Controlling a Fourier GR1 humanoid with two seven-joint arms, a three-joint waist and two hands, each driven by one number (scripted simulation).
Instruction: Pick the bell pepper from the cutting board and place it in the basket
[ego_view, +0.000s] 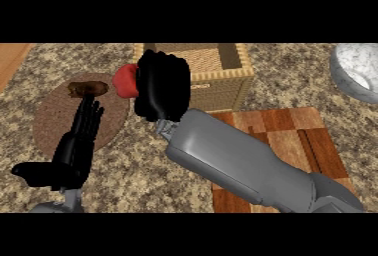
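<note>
Right hand is curled round the red bell pepper, so most of the pepper is hidden and only a red bulge sticks out on the hand's left side. It's held up off the wooden cutting board, just beside the left wall of the woven basket, not yet over the opening as far as I can tell. The left hand lies with straight, relaxed fingers, holding nothing, over a round brown mat that has a lumpy brown item on it, maybe a potato, hard to say.

Handling guess: a pepper is light and hollow, with smooth waxy skin that could slide a bit, and stiff walls that give if squeezed too hard. Wrapping round the fat middle like this seems the sane place to hold it, rather than the stem.

Materials: speckled granite-looking worktop, striped board in two wood tones, pale wicker basket with a square rim, and a grey stone-like bowl at the top right. Forearms are glossy grey, hands matte black.
</note>
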